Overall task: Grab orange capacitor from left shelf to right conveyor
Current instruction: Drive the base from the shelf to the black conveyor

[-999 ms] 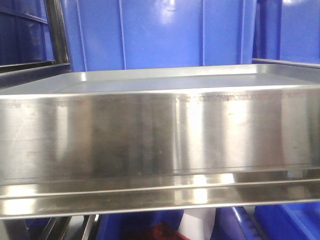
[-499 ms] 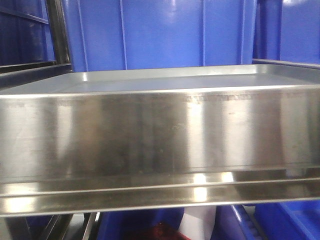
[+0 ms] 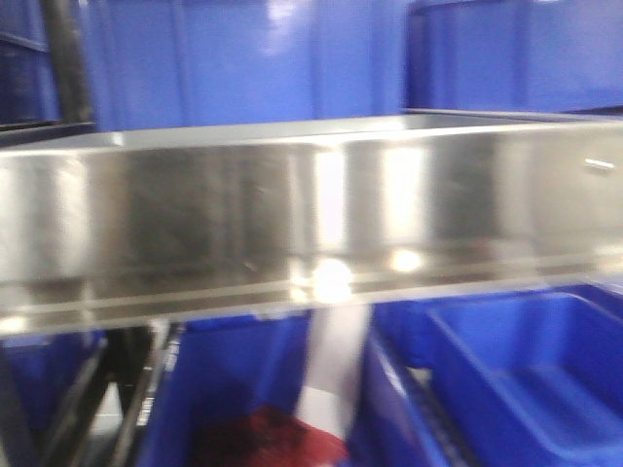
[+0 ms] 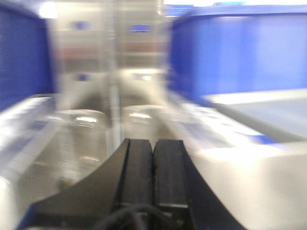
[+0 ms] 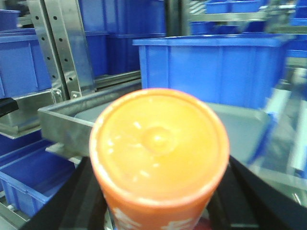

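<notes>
The orange capacitor (image 5: 159, 148) fills the right wrist view, its round end towards the camera, white print on its side. My right gripper (image 5: 158, 201) is shut on it, a black finger on each side. Behind it stands the steel left shelf (image 5: 67, 117), whose shiny front lip (image 3: 292, 224) spans the front view. My left gripper (image 4: 153, 153) is shut and empty, its black pads pressed together, in a blurred view of steel frames and blue bins. The right conveyor is out of view.
Blue plastic bins (image 5: 216, 72) stand behind and on the shelf, more below it (image 3: 516, 379). A perforated steel upright (image 5: 62, 48) rises at the left. Something red (image 3: 263, 438) lies in a lower bin.
The front view has shifted and blurred: the shelf lip now sits higher and more of the lower blue bins shows. The shelf top surface now shows only as a thin strip.
</notes>
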{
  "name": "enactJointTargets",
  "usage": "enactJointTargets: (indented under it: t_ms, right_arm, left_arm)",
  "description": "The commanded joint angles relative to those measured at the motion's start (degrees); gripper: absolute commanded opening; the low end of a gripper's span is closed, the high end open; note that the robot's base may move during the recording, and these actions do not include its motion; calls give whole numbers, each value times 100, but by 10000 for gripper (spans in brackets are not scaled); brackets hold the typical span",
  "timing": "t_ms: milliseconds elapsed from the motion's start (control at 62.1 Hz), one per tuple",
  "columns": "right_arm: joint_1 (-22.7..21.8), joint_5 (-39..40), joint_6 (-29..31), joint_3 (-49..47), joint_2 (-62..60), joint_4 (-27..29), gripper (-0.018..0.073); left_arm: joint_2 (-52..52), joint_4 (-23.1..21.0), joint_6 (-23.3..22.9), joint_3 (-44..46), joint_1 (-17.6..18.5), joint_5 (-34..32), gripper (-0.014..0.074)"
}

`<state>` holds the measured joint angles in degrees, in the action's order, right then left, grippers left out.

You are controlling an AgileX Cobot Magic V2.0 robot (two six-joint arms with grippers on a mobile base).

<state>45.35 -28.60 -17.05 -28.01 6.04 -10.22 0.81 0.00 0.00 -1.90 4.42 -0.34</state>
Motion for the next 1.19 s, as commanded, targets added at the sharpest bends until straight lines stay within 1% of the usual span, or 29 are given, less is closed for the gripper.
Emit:
enactJointTargets:
  t_ms: [0, 1176]
  right_arm:
    - [1, 506, 53, -161, 68, -102, 56]
    - [1, 506, 53, -161, 68, -102, 56]
  left_arm:
    - [-58, -31, 0, 45, 11, -484, -105]
    - [-58, -31, 0, 45, 11, -484, -105]
